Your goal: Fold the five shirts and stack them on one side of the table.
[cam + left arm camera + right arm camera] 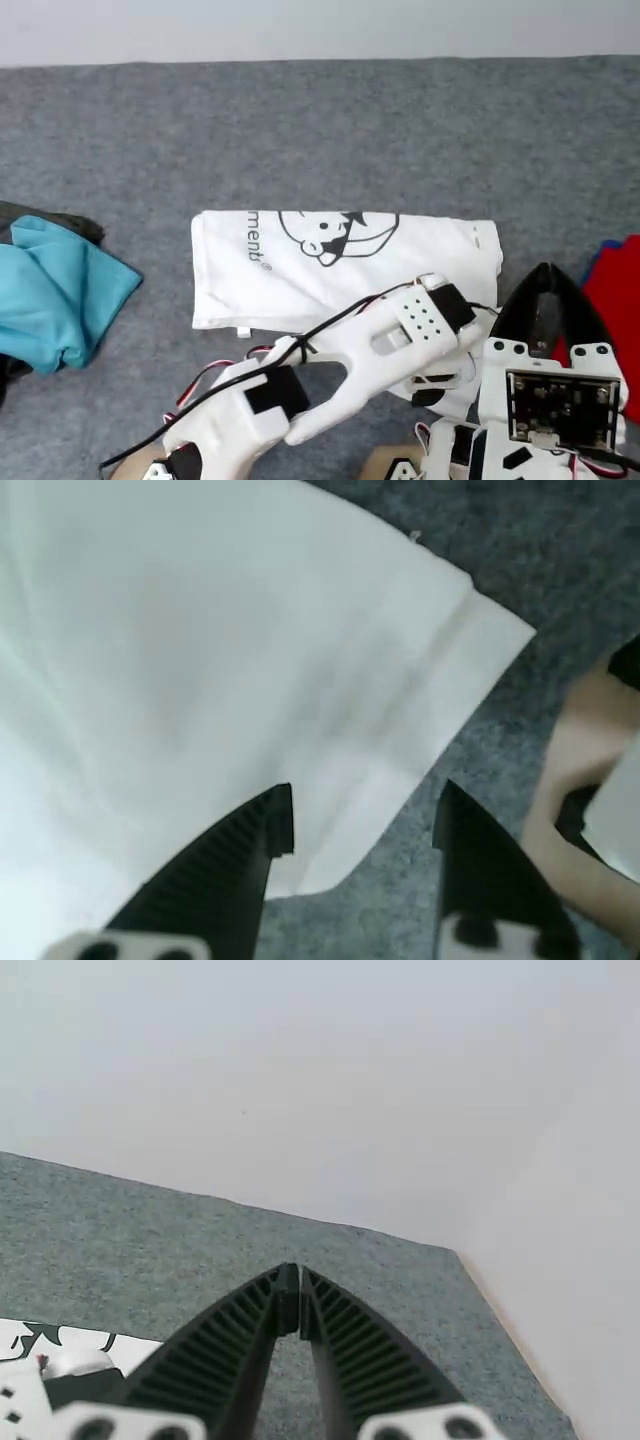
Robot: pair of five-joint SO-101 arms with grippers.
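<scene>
A white shirt (330,270) with a black print lies folded into a rectangle in the middle of the grey table (400,140). My left arm (400,330) stretches across its near right part. My left gripper (365,800) hangs open just over a corner of the white shirt (200,660), nothing between its fingers. My right gripper (545,275) sits at the near right, raised and shut on nothing. In the right wrist view the right gripper (298,1280) faces the far wall. A teal shirt (50,290) lies crumpled at the left edge.
A dark garment (60,222) pokes out from under the teal shirt. A red shirt (615,290) with a bit of blue cloth (600,250) lies at the right edge. The far half of the table is bare grey felt, ending at a white wall (320,1080).
</scene>
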